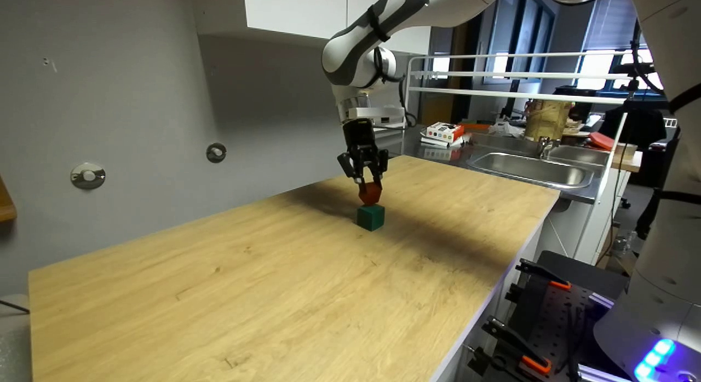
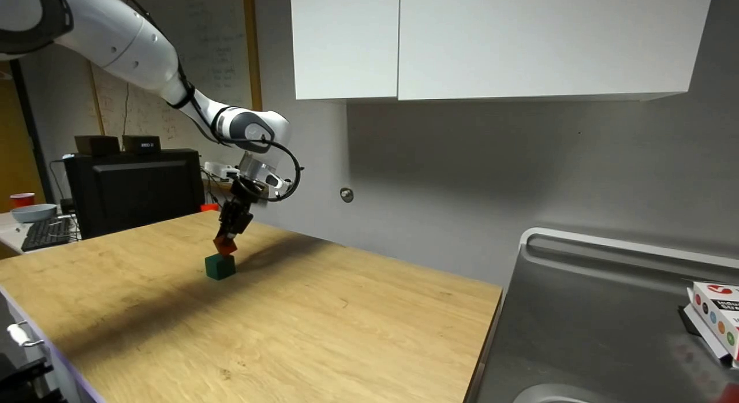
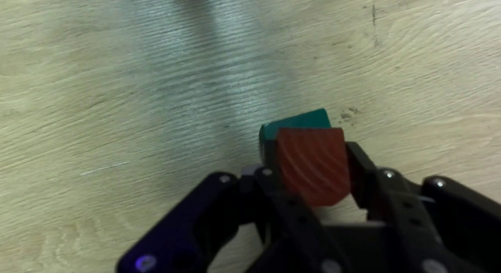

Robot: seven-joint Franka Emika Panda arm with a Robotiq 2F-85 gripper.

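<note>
My gripper (image 1: 369, 183) is shut on a red block (image 1: 370, 194), with one finger on each side of it. The red block (image 2: 225, 246) is tilted in the grip, a corner or edge pointing down. Right under it a green block (image 1: 371, 218) sits flat on the wooden tabletop, seen in both exterior views. Whether red and green touch cannot be made out. In the wrist view the red block (image 3: 313, 167) shows a grained face between the dark fingers and covers most of the green block (image 3: 303, 119), leaving its top far edge and left corner visible.
The wooden tabletop (image 1: 230, 294) runs along a grey wall (image 1: 120, 125). A white cabinet (image 2: 542, 42) hangs above. Beyond one end lie a steel sink (image 1: 531, 168), a white rack (image 1: 520, 75) and boxes (image 1: 444, 132). A black monitor (image 2: 135, 189) stands past the opposite end.
</note>
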